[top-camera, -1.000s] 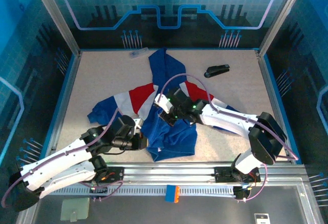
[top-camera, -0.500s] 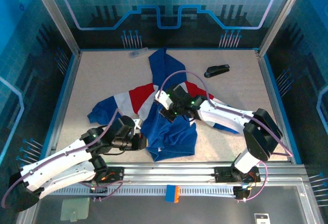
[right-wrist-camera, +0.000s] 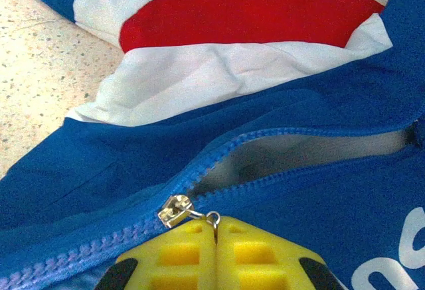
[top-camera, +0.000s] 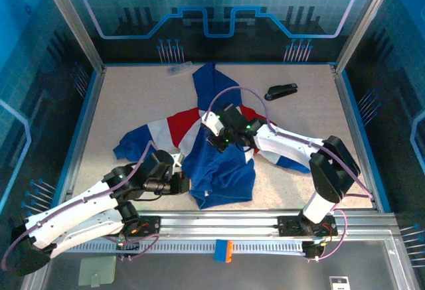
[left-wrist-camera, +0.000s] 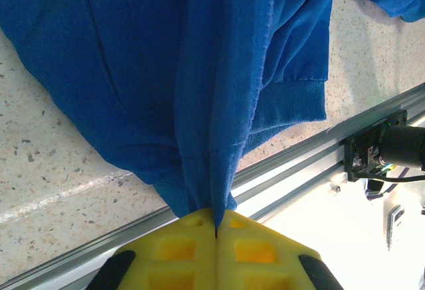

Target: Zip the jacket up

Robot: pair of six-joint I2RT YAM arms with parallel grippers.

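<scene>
**Overhead view.** The jacket [top-camera: 222, 170], royal blue with red and white bands, lies crumpled near the middle of the speckled tabletop [top-camera: 133, 104]. Its hood points toward the far wall and its lower edge toward the near rail [top-camera: 219, 222]. The left gripper [top-camera: 184, 182] meets the near-left corner of the jacket. The right gripper [top-camera: 216, 143] sits on the jacket's front, just beside the red and white bands. A black stapler-like object [top-camera: 281, 91] lies well apart at the far right, and a small pale object [top-camera: 178, 68] rests by the far wall.

**Left wrist view.** The left gripper's yellow pads [left-wrist-camera: 179, 250] are pressed together, clamped on a pinched fold of blue fabric at the ribbed hem [left-wrist-camera: 292, 101].

**Right wrist view.** The right gripper's pads [right-wrist-camera: 255, 253] are likewise together, clamped on the small metal pull [right-wrist-camera: 212, 219] of the zipper slider [right-wrist-camera: 174, 210]. To the lower left of the slider the zipper teeth [right-wrist-camera: 66, 260] are joined. To its right the two tracks part over a pale lining [right-wrist-camera: 299, 154]. White lettering [right-wrist-camera: 392, 263] shows at the lower right.
</scene>
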